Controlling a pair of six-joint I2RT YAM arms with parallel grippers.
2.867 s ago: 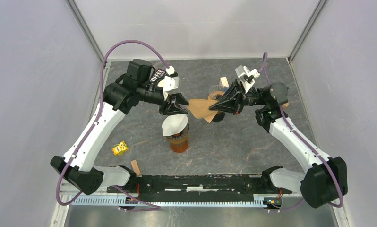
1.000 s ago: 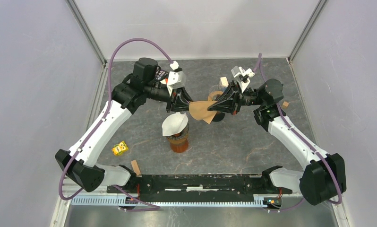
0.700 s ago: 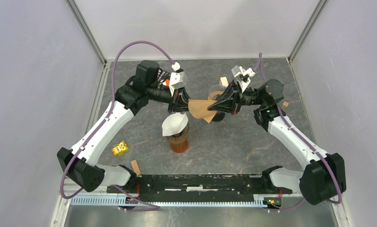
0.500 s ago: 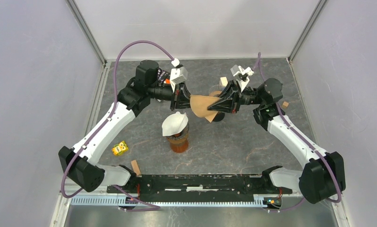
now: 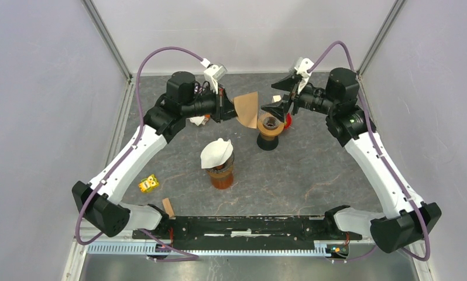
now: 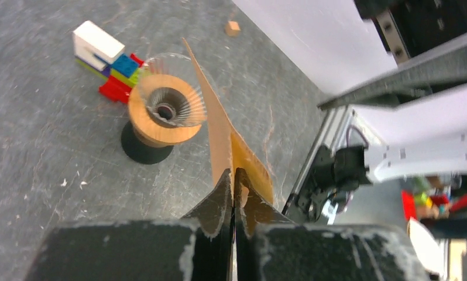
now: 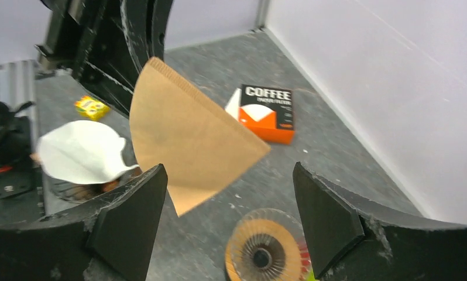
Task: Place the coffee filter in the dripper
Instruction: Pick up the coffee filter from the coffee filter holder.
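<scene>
A brown paper coffee filter (image 5: 246,109) hangs in the air, pinched at its left edge by my left gripper (image 5: 224,108), which is shut on it. From the left wrist view the filter (image 6: 219,132) stands edge-on above the shut fingertips of that gripper (image 6: 233,175). The orange ribbed dripper (image 5: 270,126) sits on a black base just right of and below the filter, and is empty (image 6: 164,111). My right gripper (image 5: 272,98) is open above the dripper, apart from the filter. Its wrist view shows the filter (image 7: 184,132) beyond the spread right gripper (image 7: 231,216) and the dripper (image 7: 263,252) below.
A second dripper holding a white filter (image 5: 217,152) stands on an amber glass server (image 5: 221,174) at centre. An orange coffee filter box (image 7: 266,114) lies near the left arm. Toy bricks (image 6: 111,64) sit behind the dripper. A yellow toy (image 5: 148,184) and a wooden block (image 5: 169,206) lie near front left.
My left gripper shut on the filter's edge. My right gripper let go, opened wide and moved toward the back. The left arm moved toward the back.
</scene>
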